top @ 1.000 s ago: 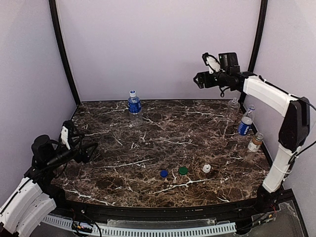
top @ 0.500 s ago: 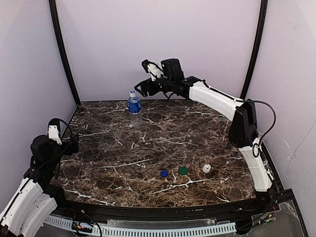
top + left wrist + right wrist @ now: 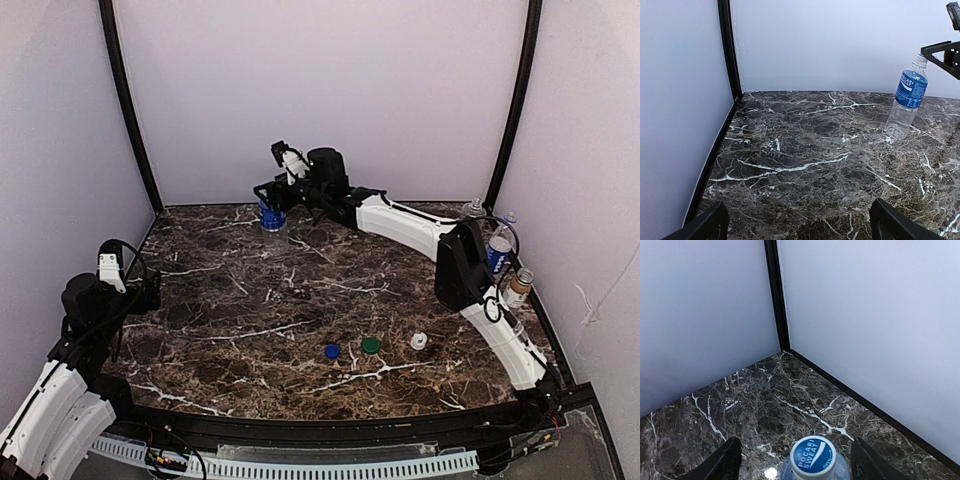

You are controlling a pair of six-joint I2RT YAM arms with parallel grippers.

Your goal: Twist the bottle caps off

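Observation:
A clear bottle with a blue label point(image 3: 271, 214) stands upright at the back left, its blue-and-white cap point(image 3: 813, 456) on. It also shows in the left wrist view point(image 3: 907, 96). My right gripper point(image 3: 268, 192) is open just above it, one finger point(image 3: 728, 463) on each side of the cap, not touching. At the right edge stand a plain clear bottle point(image 3: 473, 210), a second blue-labelled bottle point(image 3: 497, 246) and a brown bottle with a white label point(image 3: 516, 288). My left gripper point(image 3: 150, 292) is open and empty at the left edge, its fingers point(image 3: 710, 227) well above the table.
Three loose caps lie on the front middle of the marble table point(image 3: 300, 300): blue point(image 3: 331, 351), green point(image 3: 371, 346), white point(image 3: 418, 341). The right arm point(image 3: 410, 225) spans the back of the table. White walls and black corner posts point(image 3: 125, 100) close in the back and sides.
My right arm swung from the back right across to the back left and lowered over the blue-labelled bottle. My left gripper drew back a little toward the left edge.

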